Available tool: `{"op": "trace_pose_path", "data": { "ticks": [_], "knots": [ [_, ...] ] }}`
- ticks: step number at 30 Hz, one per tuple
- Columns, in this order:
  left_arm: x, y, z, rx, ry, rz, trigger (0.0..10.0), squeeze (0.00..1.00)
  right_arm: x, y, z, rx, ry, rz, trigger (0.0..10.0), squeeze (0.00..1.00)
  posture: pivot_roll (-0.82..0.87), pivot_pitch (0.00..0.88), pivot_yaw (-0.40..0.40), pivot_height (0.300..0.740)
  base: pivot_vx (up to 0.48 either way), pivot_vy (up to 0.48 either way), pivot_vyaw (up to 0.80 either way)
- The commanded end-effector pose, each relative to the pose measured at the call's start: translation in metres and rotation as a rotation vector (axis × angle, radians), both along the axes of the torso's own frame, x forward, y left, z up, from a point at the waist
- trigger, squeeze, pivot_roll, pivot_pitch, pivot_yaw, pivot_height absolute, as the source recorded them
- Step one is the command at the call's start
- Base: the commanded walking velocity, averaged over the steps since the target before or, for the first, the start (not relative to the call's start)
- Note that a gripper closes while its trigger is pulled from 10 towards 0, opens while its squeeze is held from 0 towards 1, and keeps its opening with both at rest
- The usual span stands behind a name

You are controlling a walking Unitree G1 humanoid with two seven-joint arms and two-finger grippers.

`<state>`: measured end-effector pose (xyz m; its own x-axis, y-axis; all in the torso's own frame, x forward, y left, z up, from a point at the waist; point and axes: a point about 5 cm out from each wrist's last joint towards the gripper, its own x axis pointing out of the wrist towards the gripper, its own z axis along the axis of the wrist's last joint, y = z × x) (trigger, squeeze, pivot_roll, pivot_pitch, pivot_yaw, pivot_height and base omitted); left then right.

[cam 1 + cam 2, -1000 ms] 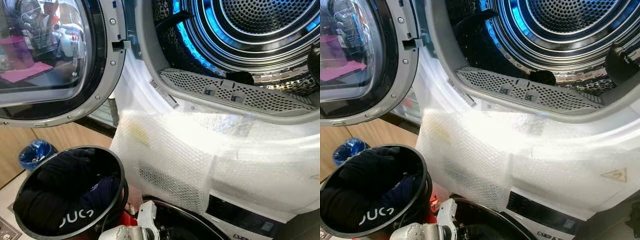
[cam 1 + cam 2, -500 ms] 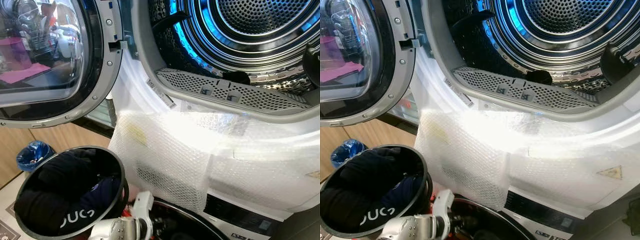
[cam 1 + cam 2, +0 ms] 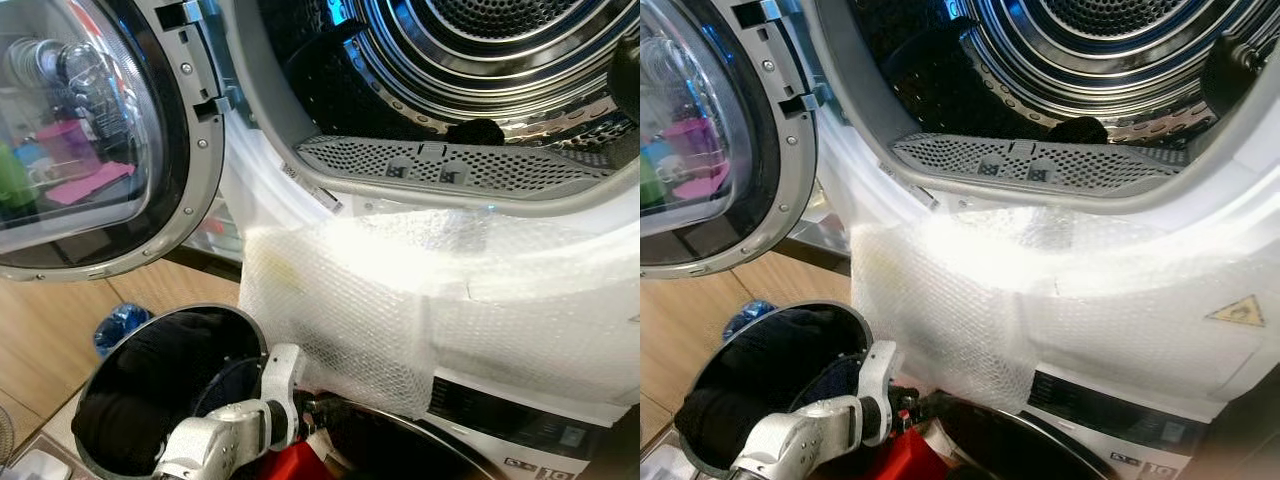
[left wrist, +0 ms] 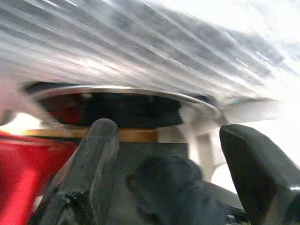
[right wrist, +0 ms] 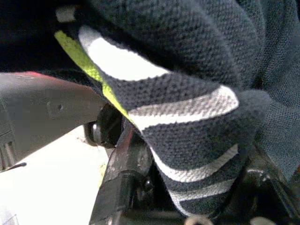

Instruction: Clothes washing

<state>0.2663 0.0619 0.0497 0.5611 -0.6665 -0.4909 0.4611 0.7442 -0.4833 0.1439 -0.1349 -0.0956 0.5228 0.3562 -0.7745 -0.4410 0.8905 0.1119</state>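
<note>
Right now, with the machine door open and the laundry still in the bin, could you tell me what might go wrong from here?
1. The left gripper, open, sits low between the round black laundry bin and the bubble-wrap sheet on the machine front; lifting could snag that wrap.
2. The dark striped knit garment drapes over the right gripper's fingers; whether it is clamped is unclear, so it may slip.
3. The open round glass door overhangs the bin, so a rising arm could strike it.
</note>
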Motion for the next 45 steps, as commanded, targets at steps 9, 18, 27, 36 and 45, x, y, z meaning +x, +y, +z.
{"op": "trace_pose_path", "data": {
  "ticks": [9, 18, 27, 36, 45],
  "knots": [
    [-0.029, -0.028, -0.052, 0.276, -0.102, -0.643, 10.0, 0.00, 0.014, -0.004, 0.005, -0.009, -0.041, -0.029, 0.0, 0.00, 0.03, 0.004, 0.112, 0.740, 0.000, 0.000, 0.00],
    [-0.044, 0.001, -0.101, 0.578, 0.046, -0.484, 10.0, 0.00, 0.027, -0.035, 0.013, -0.054, -0.089, -0.049, 0.0, 0.00, -0.04, 0.000, 0.004, 0.740, 0.000, 0.000, 0.00],
    [-0.043, 0.019, -0.109, 0.710, 0.011, -0.321, 10.0, 0.00, 0.031, -0.055, 0.015, -0.172, -0.116, -0.197, 0.0, 0.00, -0.03, 0.000, -0.018, 0.740, 0.000, 0.000, 0.00],
    [-0.071, 0.047, -0.130, 0.845, 0.045, -0.380, 10.0, 0.00, 0.028, -0.072, 0.021, -0.104, -0.179, -0.256, 0.0, 0.00, -0.05, 0.000, -0.066, 0.740, 0.000, 0.000, 0.00],
    [-0.076, 0.057, -0.133, 0.841, 0.083, -0.320, 10.0, 0.00, 0.018, -0.079, 0.039, 0.282, -0.165, 0.073, 0.0, 0.00, -0.06, 0.008, -0.068, 0.740, 0.000, 0.000, 0.00]
  ]
}}
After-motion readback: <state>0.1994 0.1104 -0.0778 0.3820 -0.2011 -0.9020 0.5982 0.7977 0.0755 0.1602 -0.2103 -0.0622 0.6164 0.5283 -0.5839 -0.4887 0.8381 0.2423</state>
